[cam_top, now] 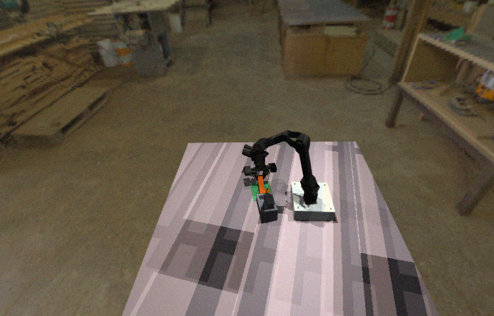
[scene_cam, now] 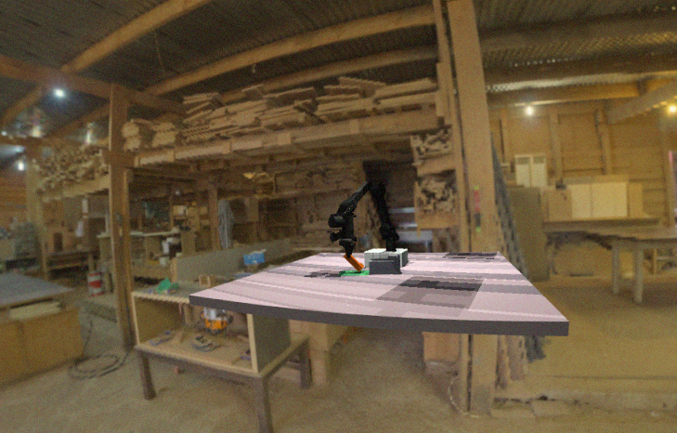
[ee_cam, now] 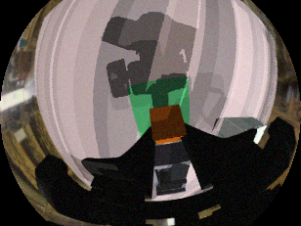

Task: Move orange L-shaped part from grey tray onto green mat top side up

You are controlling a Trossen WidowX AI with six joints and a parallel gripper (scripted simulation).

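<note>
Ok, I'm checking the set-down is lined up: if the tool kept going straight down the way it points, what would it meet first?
Probably the green mat. The tool, shut on the orange part, points down over it, and the part's lower end would likely land there first. Depth is unclear; the grey tray sits beside that line.

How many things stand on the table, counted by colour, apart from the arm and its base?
Orange: 1, the L-shaped part, held in the pincer
Green: 1, the mat
Grey: 1, the tray
Total: 3
</note>
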